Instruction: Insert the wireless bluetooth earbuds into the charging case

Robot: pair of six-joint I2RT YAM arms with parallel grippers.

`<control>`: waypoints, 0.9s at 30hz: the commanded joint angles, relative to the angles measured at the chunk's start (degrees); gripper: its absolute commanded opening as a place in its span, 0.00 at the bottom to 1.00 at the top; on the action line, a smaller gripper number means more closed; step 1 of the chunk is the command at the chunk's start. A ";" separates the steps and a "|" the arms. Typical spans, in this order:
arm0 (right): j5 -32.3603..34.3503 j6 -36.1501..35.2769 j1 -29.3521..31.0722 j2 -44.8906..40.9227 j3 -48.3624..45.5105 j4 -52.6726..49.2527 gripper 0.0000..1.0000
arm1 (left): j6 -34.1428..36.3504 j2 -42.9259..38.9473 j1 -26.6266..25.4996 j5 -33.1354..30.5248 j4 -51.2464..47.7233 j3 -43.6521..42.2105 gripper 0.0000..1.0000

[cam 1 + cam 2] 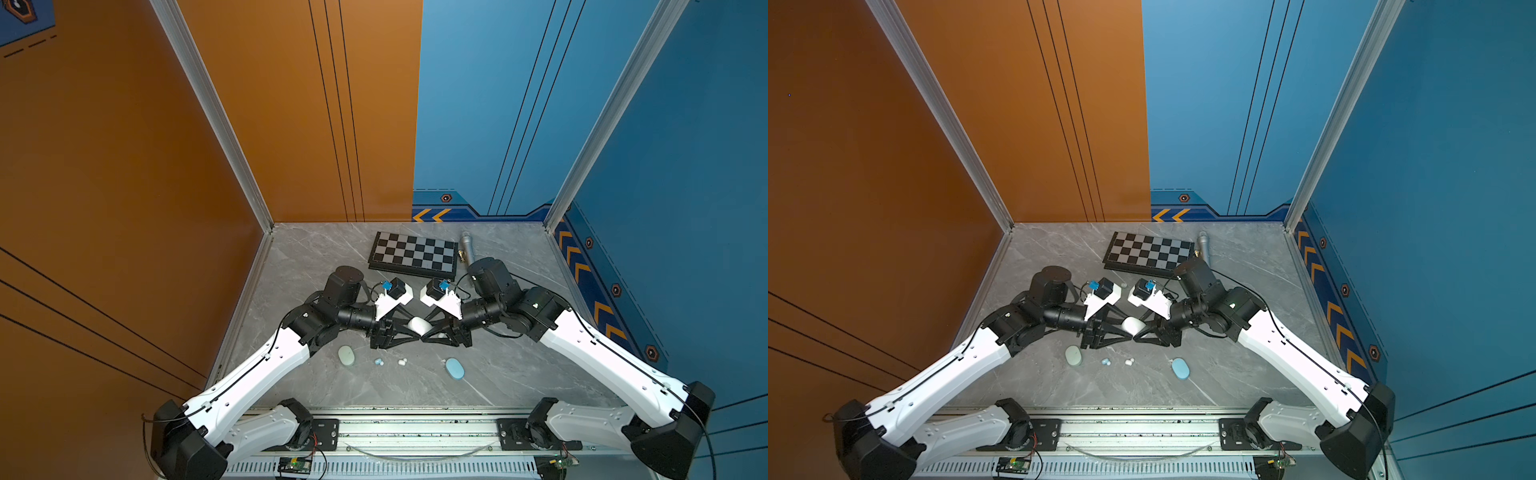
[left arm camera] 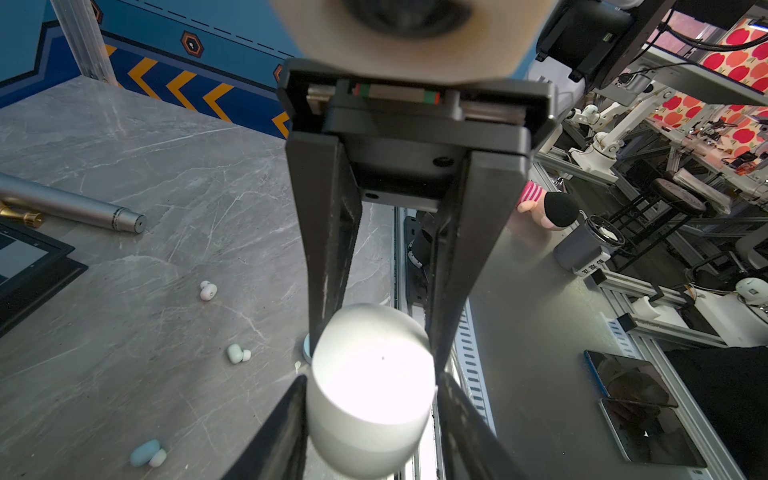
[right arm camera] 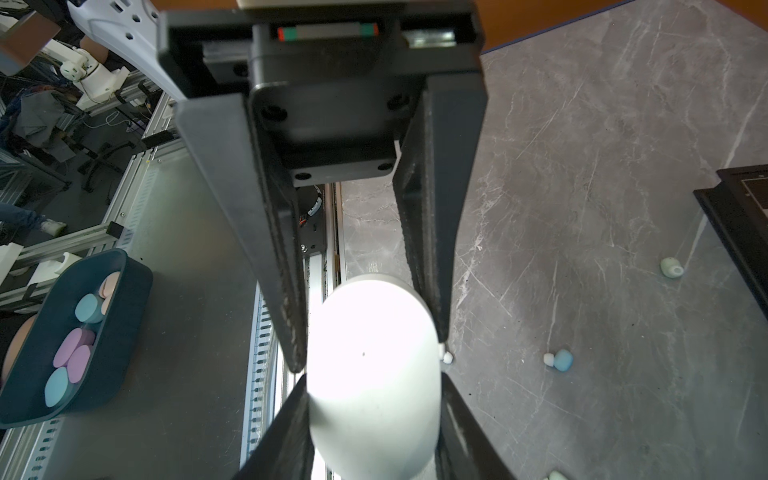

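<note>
The white case (image 1: 417, 324) is held between both claws, apparently raised off the table (image 1: 498, 374), on the robot's side of the chessboard (image 1: 413, 254) and near it. The left claw (image 2: 380, 347) is closed on one end of the case, its fingers lying against both sides. The right claw (image 3: 369, 353) is clamped on the opposite end in the same way. The case is seen shut, and no seam or lid edge can be made out in the glare of the wrist views.

No earbud is held or seated. The blue earbuds (image 1: 378, 362) and the white earbuds (image 1: 402, 362) are scattered loose on the table, farther from the chessboard than the held case. A mint earbud (image 3: 672, 267) is seen near the chessboard's edge. A mint case (image 1: 346, 356) and a blue case (image 1: 454, 368) are laid flat, also well apart from the chessboard, on either side of the loose earbuds.

The step in hand is judged to be the opening of the white case, with the task barely begun. For the next move, the base must be pinned by one claw while the lid is levered up by the other. Since the shell is smooth and rounded, a slip is likely if the grip is not placed at the seam. Only once the lid is swung back can a white earbud be fetched from the table and lowered into its socket.
</note>
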 commanded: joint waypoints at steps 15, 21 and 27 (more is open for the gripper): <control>-2.53 9.49 -3.64 -1.44 -1.04 10.19 0.18 | 0.43 0.52 -1.15 2.83 -0.54 2.05 0.00; -2.81 12.59 -5.67 -2.79 -3.91 13.97 0.33 | 0.56 0.25 -0.85 3.18 -0.62 2.27 0.00; -2.59 14.86 -6.90 -3.45 -5.21 16.51 0.42 | 0.18 0.51 -0.67 3.46 -0.62 2.39 0.00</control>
